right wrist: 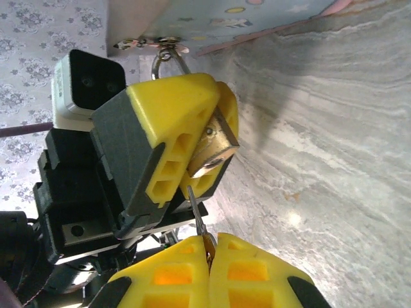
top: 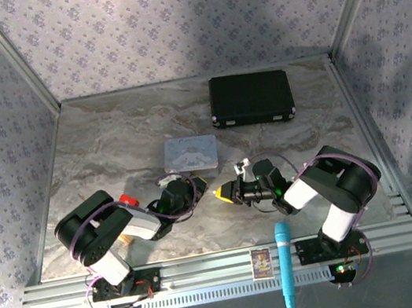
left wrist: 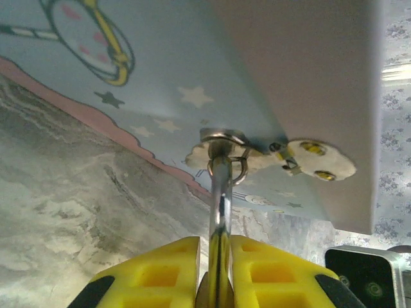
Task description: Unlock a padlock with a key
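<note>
1 small brass padlock, blocky and gold-coloured with a scuffed metal face, raised off the table and pinched between the 2 ribbed yellow fingers of the left gripper; thin silvery shackle looped up through the little metal clasp on the tin. In the left wrist view, seen edge-on as a bright metal strip rising from between the fingers to that clasp.

1 key, a slim silvery blade, squeezed between the pressed-together yellow fingers of the right gripper; tip pointing up at the underside of the padlock, just beside it; touching or not, cannot tell.

1 rectangular tin, pastel blue with stars, a pink band and cartoon print, lying flat just beyond both grippers. Marbled grey-beige table beneath, smooth and glossy.

From above, both grippers meeting nose to nose near the middle of the table, hiding the padlock and key; 1 black ridged case well behind the tin; 1 small red piece beside the left arm; 1 blue stick across the front rail near the right base; flowered wallpaper on 3 sides.
</note>
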`<state>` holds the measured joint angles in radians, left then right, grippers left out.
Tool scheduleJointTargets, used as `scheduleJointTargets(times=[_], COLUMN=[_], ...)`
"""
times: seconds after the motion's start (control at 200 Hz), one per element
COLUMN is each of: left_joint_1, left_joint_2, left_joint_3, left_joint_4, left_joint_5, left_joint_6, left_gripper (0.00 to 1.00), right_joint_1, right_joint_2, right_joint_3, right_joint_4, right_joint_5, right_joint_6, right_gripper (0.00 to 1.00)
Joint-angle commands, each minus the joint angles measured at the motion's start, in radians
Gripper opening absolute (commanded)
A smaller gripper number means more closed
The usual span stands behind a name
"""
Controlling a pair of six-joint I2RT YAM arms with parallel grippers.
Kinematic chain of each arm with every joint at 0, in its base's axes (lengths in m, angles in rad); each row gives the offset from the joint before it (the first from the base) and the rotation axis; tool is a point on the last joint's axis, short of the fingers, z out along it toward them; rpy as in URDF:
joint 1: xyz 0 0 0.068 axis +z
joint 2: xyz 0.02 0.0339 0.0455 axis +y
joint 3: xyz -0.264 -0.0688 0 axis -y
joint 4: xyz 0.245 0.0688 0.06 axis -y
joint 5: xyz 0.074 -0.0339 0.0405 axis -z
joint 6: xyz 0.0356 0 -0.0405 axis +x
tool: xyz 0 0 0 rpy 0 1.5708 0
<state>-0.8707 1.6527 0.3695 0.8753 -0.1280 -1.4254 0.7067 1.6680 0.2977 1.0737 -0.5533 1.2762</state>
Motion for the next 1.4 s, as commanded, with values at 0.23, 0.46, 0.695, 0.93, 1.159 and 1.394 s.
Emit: scheduleJointTargets(times=[0.23, 0.46, 0.695, 0.93, 1.159, 1.394], left_joint_1=[-0.002, -0.005, -0.007, -0.007, -0.008, -0.019], left_joint_2=[-0.022, -0.022, -0.027, -0.031, -0.027, -0.023], left_joint_3=[0.022, 0.021, 0.022, 0.023, 0.025, 0.018], left_joint_4=[-0.023, -0.022, -0.019, -0.016, -0.015, -0.005], left_joint_5=[-0.022, -0.009, 0.011, 0.019, 0.019, 0.020], left_joint_6=[-0.050, -0.074, -0.095, -0.104, -0.105, -0.121], left_gripper=[0.09, 0.10, 0.10, 0.10, 0.10, 0.10], right_joint_1=[0.007, 0.004, -0.001, 0.012, 0.017, 0.015], right_joint_2=[0.046, 0.096, 0.101, 0.146, 0.179, 0.192], right_joint_3=[0.023, 0.032, 0.035, 0.044, 0.052, 0.054], right_joint_4=[0.044, 0.100, 0.105, 0.152, 0.189, 0.224], right_joint_5=[0.026, 0.023, 0.020, 0.032, 0.035, 0.045], right_joint_6=[0.060, 0.078, 0.071, 0.082, 0.095, 0.112], right_gripper=[0.00, 0.00, 0.00, 0.00, 0.00, 0.00])
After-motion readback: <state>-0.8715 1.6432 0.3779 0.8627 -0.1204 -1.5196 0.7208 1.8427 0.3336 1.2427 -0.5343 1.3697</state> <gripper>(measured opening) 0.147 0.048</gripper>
